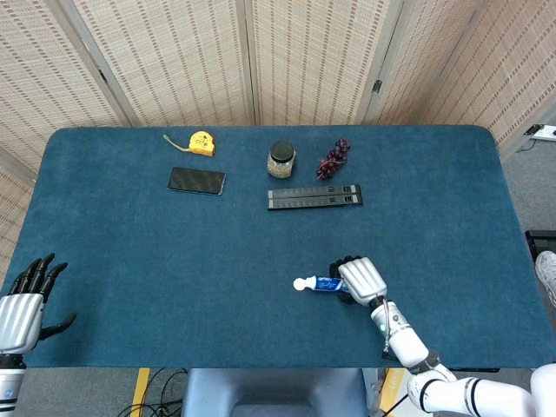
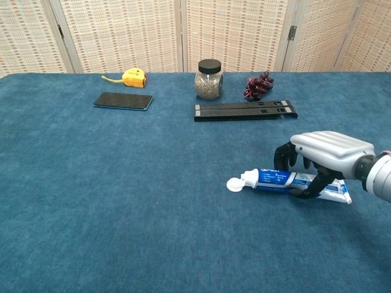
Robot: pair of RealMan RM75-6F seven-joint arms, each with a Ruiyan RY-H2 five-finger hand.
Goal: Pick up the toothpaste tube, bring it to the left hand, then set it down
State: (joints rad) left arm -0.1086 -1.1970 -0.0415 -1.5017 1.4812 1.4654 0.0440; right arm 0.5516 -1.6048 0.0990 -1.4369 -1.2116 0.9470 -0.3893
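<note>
Woven, cane-patterned folding screens stood behind the desk (image 1: 130, 261), which was covered edge to edge in deep blue cloth.

At the far left, off the near corner of the desk, the left robot hand (image 1: 24, 300) hung with its dark fingers spread apart and nothing in them; only the head view showed it.

Along the back of the desk, a yellow tape measure (image 1: 201, 142) lay with a short run of tape pulled out to its left. Just in front of it lay a black phone (image 1: 196, 181), face up and flat. Further right stood a glass jar (image 2: 209, 79) with a black lid, upright, filled with something pale and grainy. Beside the jar on its right sat a small cluster of dark red grapes (image 2: 258, 85). In front of the jar and the grapes lay a long black bar (image 2: 245, 110), flat on the cloth and running left to right.

Nearer the front edge, right of centre, the toothpaste tube (image 2: 278, 179) lay flat on the cloth, its white cap (image 2: 235, 184) pointing left and its crimped end to the right. The right robot hand (image 2: 325, 160) arched over the tube's right half, palm down, fingers curled behind it and thumb at its near side. The fingertips (image 2: 282, 155) sat close against the tube, but whether they gripped it could not be told from either view.
</note>
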